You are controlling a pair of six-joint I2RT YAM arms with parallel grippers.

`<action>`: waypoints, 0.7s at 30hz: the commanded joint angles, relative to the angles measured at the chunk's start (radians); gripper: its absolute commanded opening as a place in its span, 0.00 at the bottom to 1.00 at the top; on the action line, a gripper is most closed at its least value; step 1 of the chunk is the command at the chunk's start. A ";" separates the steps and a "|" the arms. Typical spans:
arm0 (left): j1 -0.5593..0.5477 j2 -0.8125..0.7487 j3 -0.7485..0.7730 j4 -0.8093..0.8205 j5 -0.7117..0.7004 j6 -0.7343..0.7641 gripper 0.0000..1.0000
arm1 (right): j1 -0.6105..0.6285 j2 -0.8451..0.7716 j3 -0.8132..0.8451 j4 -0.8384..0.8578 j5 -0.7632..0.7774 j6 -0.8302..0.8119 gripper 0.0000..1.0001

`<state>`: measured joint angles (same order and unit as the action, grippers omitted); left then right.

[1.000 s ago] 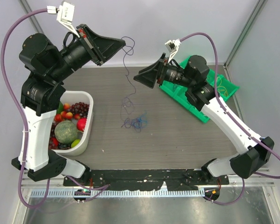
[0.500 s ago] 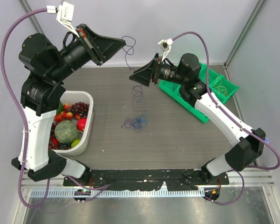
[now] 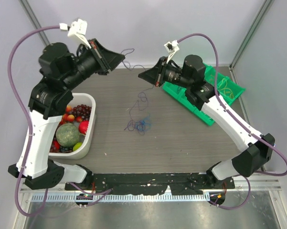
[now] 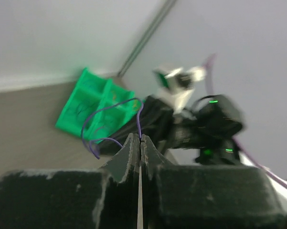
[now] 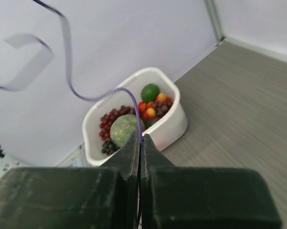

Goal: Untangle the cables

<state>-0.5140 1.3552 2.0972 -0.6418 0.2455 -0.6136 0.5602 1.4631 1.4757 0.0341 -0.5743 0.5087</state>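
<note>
The cables (image 3: 139,125) lie in a small blue-and-purple tangle on the table (image 3: 181,143), apart from the white tub (image 3: 91,114) of fruit on its right side. Farther from the tub in the same direction sits a green tray (image 3: 174,91), partly covered by the right arm. Both grippers hang raised past the tub's far end, tips facing each other. The left gripper (image 4: 140,139) has its jaws pressed together on a purple strand (image 4: 105,109) that loops in the air. The right gripper (image 5: 140,136) likewise pinches a purple strand; nothing blocks the tangle.
</note>
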 commanded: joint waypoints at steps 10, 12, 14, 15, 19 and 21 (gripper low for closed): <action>0.055 0.061 -0.261 -0.391 -0.083 0.028 0.72 | -0.204 0.014 0.123 -0.141 0.310 -0.016 0.01; 0.058 0.036 -0.292 -0.391 -0.094 0.032 0.75 | -0.229 0.048 0.143 -0.154 0.353 -0.044 0.01; 0.058 0.015 -0.319 -0.394 -0.094 0.041 0.75 | -0.261 0.086 0.161 -0.148 0.372 -0.061 0.01; 0.060 0.001 -0.327 -0.401 -0.094 0.046 0.75 | -0.276 0.101 0.167 -0.142 0.376 -0.070 0.01; 0.058 -0.042 -0.358 -0.414 -0.080 0.072 0.74 | -0.339 0.187 0.173 -0.062 0.338 -0.088 0.01; 0.060 -0.062 -0.379 -0.411 -0.069 0.071 0.73 | -0.368 0.261 0.186 -0.008 0.314 -0.116 0.01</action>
<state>-0.4576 1.3563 1.7412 -1.0523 0.1501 -0.5735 0.2428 1.6344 1.6112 -0.0906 -0.2462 0.4515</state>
